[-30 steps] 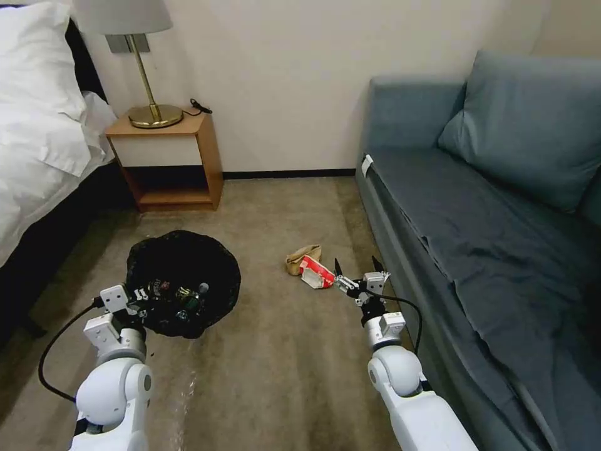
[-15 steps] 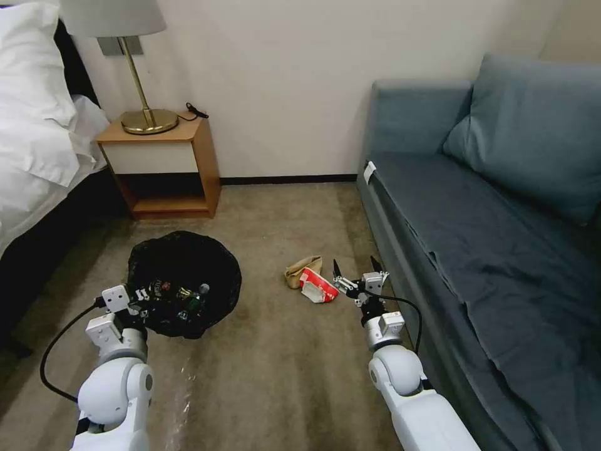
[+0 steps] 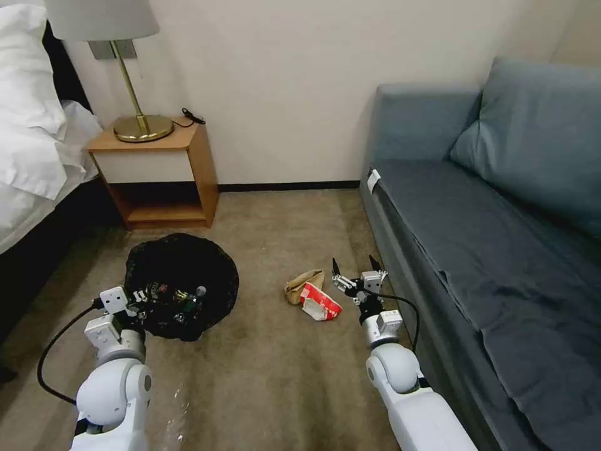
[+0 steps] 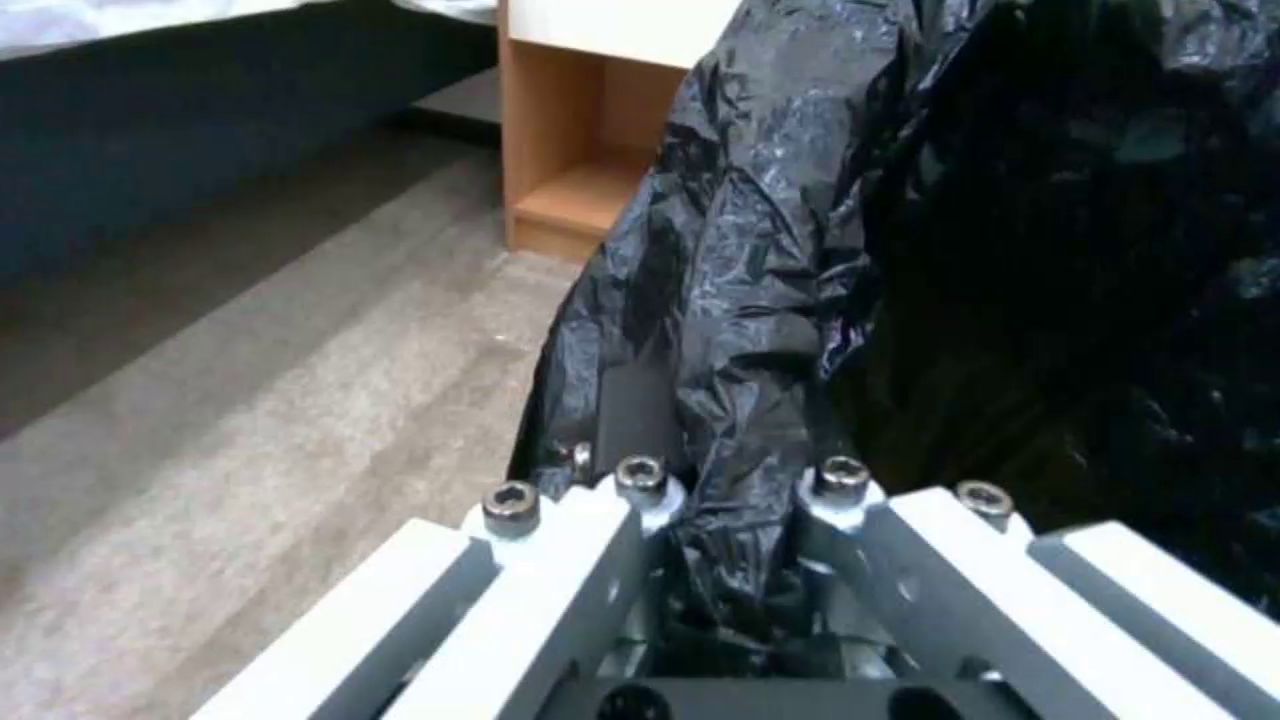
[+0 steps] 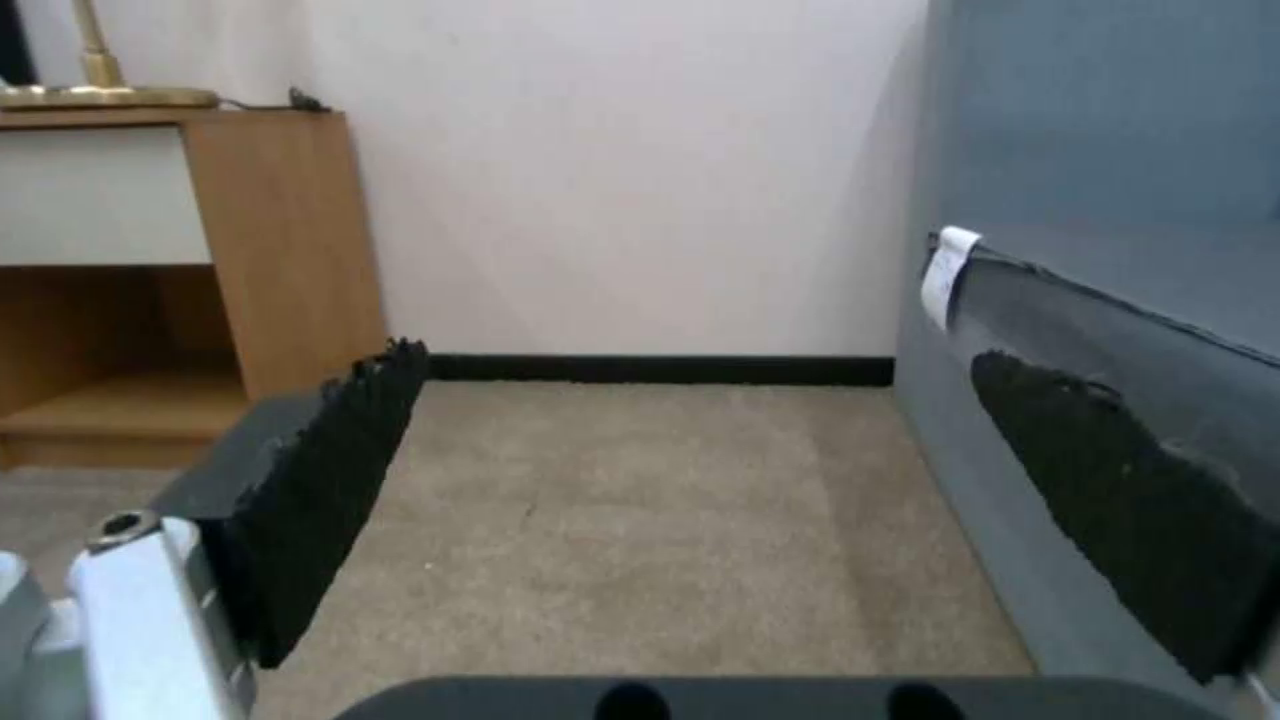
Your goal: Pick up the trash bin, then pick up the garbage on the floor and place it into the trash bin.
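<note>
Since a second ago the camera has moved forward. Left gripper [image 3: 139, 299] stays clamped on the trash bin [image 3: 181, 285] rim. Right gripper [image 3: 354, 272], jaws wide, hovers just beside the red-and-white packet [image 3: 320, 302] and crumpled paper [image 3: 303, 282] mid-carpet; next it must drop lower.

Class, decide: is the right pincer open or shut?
Open: the right pincer has its two black fingers spread wide with bare carpet between them.

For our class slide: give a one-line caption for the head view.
Left gripper grips the trash bin; open right gripper hangs beside the red-and-white packet.
</note>
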